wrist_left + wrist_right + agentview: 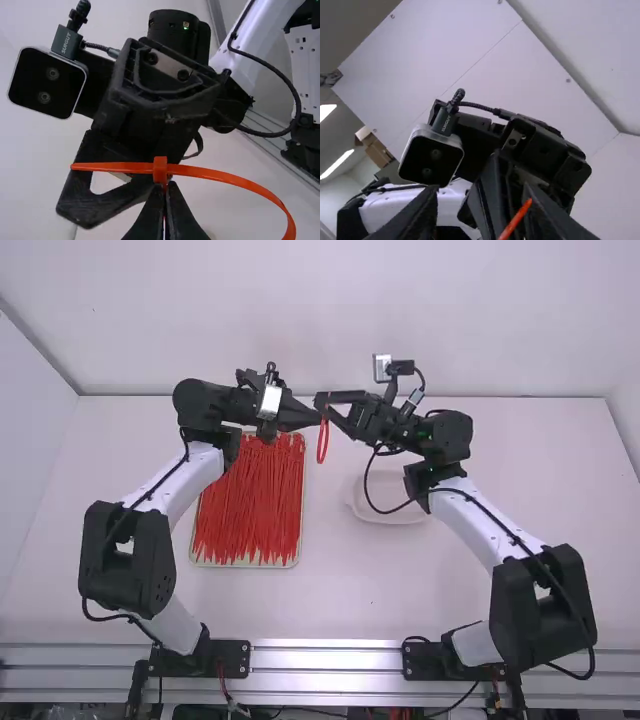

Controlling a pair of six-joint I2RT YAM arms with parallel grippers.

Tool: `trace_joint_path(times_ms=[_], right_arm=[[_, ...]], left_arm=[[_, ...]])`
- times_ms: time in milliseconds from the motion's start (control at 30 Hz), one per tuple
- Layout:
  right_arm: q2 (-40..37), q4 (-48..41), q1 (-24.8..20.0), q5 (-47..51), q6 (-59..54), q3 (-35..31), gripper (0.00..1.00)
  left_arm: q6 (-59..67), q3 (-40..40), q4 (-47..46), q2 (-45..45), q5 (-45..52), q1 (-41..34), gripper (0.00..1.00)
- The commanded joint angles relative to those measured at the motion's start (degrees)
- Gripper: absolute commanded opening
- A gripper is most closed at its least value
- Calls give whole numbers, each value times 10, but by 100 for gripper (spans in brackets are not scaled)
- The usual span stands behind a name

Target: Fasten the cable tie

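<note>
A red cable tie hangs as a loop above the table between the two grippers. In the left wrist view its strap passes through its head and curves away. My left gripper is shut on the tie just below the head; from above it sits at the loop's top. Facing it, my right gripper is open, its fingers spread wide on either side of the tie's red tail.
A tray piled with dozens of red cable ties lies under the left arm. A white shallow container sits on the table below the right arm. Both arms meet high over the table's back middle.
</note>
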Motion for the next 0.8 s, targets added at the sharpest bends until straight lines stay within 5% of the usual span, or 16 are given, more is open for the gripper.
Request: trace_joint_path(times_ms=[0, 267, 367, 767], right_arm=[[-1, 4, -7, -5, 15, 4, 38], [-1, 4, -10, -14, 17, 4, 5], [-1, 4, -7, -15, 17, 4, 0], [-1, 0, -28, 17, 13, 4, 0]], left_arm=[[-4, 3, 3, -14, 8, 2, 2], [-6, 3, 3, -14, 7, 2, 2], [-6, 3, 3, -14, 7, 2, 2], [-34, 3, -1, -14, 8, -11, 2]])
